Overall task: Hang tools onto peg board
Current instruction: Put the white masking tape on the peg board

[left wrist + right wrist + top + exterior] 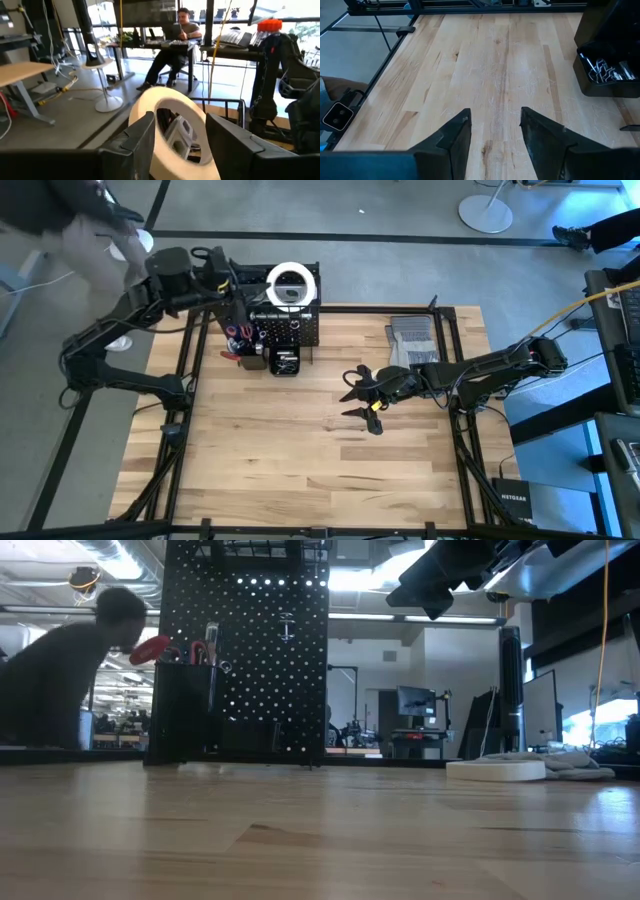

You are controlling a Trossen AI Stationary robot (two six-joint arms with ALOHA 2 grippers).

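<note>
Left gripper at the peg board, fingers spread around the white tape roll.

From the table's centre, the board stands at eleven o'clock by the far edge; the roll sits at its top, its hole facing up, red-handled pliers in a bin just left. Bare wood fills six o'clock. The right gripper hovers near centre, fingers apart, holding nothing; grey gloves lie at two o'clock.

White tape roll atop peg board
</note>
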